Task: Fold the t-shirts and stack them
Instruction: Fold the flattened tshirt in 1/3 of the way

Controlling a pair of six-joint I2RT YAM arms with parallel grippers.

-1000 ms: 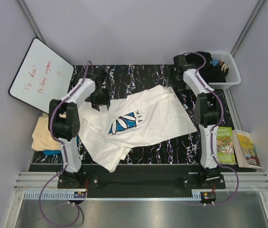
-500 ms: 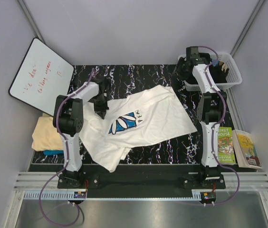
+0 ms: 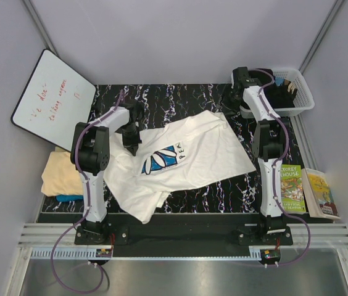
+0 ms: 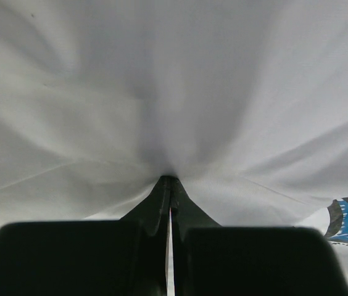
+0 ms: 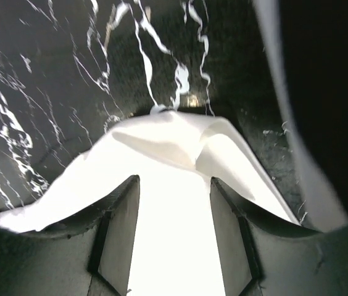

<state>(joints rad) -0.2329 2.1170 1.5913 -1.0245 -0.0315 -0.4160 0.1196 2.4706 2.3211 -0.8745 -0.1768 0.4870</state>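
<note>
The large white t-shirt with the blue daisy print lies spread and crumpled on the black marbled table. My left gripper is at the shirt's upper left edge. In the left wrist view its jaws are shut, pinching a fold of white cloth. My right gripper hangs open above the shirt's far right corner, not touching it. The pale peach shirt lies folded at the table's left edge on the teal-blue one.
A white basket holding dark items stands at the back right, close behind my right arm. A whiteboard leans at the back left. Two books lie at the table's right edge.
My left gripper has come down onto the shirt's upper left edge and shut on the cloth. My right wrist swung back toward the basket, then slightly left.
</note>
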